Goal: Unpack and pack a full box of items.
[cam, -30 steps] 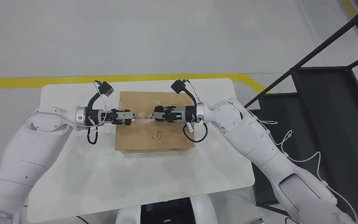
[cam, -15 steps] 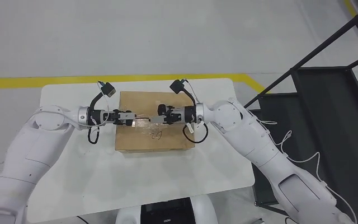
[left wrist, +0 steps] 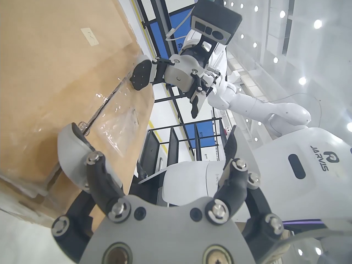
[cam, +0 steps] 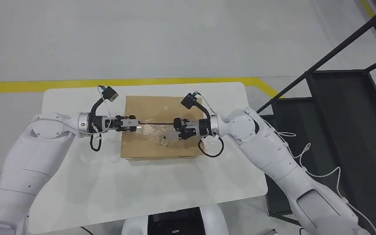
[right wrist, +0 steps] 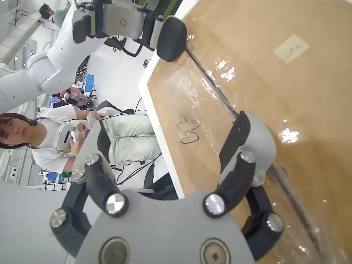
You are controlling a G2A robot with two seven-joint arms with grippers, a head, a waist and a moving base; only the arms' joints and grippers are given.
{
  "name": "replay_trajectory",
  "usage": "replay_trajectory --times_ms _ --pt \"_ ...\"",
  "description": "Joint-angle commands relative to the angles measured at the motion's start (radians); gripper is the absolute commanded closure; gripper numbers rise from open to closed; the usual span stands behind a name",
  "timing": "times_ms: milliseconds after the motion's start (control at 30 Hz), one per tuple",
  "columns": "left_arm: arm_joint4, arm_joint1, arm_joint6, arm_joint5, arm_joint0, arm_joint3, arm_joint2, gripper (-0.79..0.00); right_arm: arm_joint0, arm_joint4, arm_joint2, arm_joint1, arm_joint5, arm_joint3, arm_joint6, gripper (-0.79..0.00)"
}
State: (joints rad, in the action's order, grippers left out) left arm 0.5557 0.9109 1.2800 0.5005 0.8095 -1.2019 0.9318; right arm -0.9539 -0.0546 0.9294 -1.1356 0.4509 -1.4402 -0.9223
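A closed cardboard box (cam: 153, 144) lies in the middle of the white table. Its centre seam (cam: 157, 122) shows as a dark line between my two grippers, with loose, wrinkled clear tape (cam: 164, 138) over it. My left gripper (cam: 132, 124) is open at the seam's left end, and one of its fingers (left wrist: 73, 144) rests on the box top (left wrist: 41, 56). My right gripper (cam: 176, 125) is open farther along the seam, with one of its pads (right wrist: 239, 138) on the taped lid (right wrist: 275, 14). The tape (right wrist: 198, 89) lies crumpled between the two pads.
The white table (cam: 76, 176) has bare room in front of the box and on either side. A black metal rack (cam: 335, 106) stands just off the table's right edge. A yellow floor line (cam: 59, 86) runs behind the table.
My right gripper has slid to the right along the seam, away from the left gripper. The seam between them now shows as a longer dark line. The left gripper has barely moved.
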Motion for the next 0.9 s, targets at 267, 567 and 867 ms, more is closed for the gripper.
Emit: replay_trajectory --times_ms 267,567,867 --pt "-0.014 -0.005 -0.014 0.003 0.017 -0.007 0.044 -0.785 -0.001 0.041 -0.048 -0.014 -0.049 -0.005 -0.006 -0.785" --pt "-0.023 -0.022 -0.016 0.005 0.054 -0.017 0.114 -0.785 0.063 0.125 -0.126 -0.052 -0.048 0.032 0.0 -0.785" --pt "-0.032 -0.034 -0.007 -0.017 0.104 -0.048 0.157 -0.785 0.123 0.179 -0.196 -0.091 -0.039 0.06 0.004 -0.785"
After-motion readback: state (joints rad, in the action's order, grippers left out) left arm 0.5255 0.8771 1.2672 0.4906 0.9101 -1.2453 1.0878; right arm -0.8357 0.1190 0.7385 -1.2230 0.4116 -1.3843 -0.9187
